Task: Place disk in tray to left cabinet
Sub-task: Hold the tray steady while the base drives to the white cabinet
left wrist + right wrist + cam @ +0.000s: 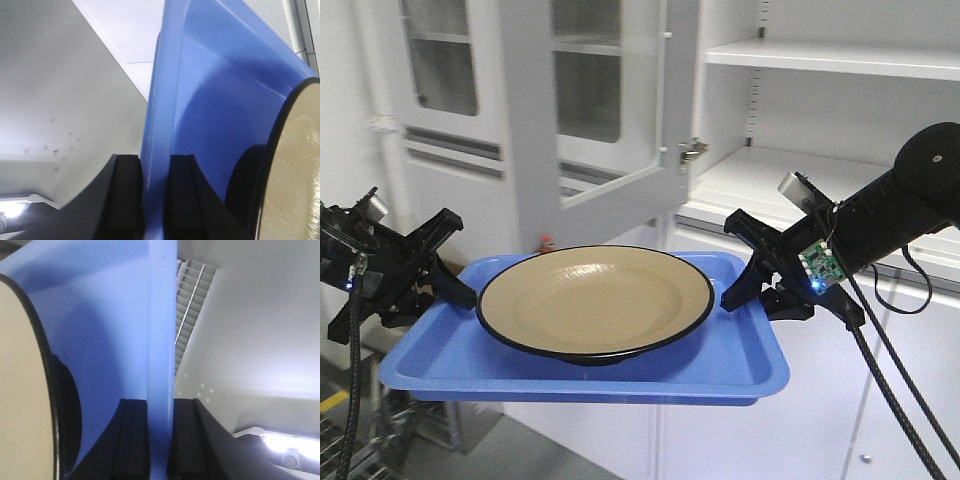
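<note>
The blue tray (pixel 740 360) hangs level in the air in front of the cabinets, with the tan, black-rimmed disk (pixel 595 298) resting in its middle. My left gripper (pixel 465 292) is shut on the tray's left rim, and in the left wrist view the gripper (pixel 155 165) has one finger on each side of the tray (pixel 225 90) wall, the disk (pixel 295 175) close by. My right gripper (pixel 738 290) is shut on the right rim. In the right wrist view the gripper (pixel 161 407) clamps the tray (pixel 110 315) beside the disk (pixel 20 390). The left cabinet's shelf (pixel 770 185) lies behind, to the right.
A glass cabinet door (pixel 610 110) stands swung open just behind the tray. A small red object (pixel 546 241) peeks out behind the tray's far edge. An upper shelf (pixel 830 58) sits above the lower one. Closed white doors (pixel 770 430) are below. Black cables (pixel 890 390) hang from the right arm.
</note>
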You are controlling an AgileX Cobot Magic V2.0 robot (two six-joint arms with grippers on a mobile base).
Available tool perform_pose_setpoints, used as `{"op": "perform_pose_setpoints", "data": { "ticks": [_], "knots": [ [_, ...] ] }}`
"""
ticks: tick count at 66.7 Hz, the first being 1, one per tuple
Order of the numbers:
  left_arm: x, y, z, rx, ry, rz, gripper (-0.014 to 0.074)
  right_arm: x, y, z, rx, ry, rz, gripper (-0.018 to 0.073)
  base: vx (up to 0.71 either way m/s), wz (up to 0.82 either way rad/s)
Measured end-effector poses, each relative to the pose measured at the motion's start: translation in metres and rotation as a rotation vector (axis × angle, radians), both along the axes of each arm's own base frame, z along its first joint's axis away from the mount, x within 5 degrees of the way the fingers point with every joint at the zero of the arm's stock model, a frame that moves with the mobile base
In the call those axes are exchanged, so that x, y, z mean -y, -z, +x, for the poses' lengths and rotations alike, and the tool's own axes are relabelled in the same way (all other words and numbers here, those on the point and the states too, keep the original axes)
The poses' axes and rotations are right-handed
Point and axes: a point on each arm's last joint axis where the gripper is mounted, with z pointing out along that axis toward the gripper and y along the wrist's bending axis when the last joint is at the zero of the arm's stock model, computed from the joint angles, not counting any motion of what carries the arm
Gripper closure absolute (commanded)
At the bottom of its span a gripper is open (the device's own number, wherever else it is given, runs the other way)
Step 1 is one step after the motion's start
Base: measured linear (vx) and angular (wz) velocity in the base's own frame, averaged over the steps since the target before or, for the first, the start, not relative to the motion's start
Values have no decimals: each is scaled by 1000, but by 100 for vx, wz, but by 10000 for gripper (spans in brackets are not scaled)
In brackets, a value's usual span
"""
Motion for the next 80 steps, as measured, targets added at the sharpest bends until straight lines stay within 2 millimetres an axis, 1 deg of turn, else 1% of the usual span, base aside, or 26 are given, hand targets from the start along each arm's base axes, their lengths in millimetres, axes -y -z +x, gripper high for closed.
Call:
{"op": "perform_pose_setpoints", "data": {
  "ticks": [40,80],
  "knots": [
    [0,0,0,0,0,0,596,0,0,0,0,0,-1,565,11,-41],
    [0,0,0,-1,1,0,596,0,0,0,-1,-1,-1,565,19,-24]
  ]
}}
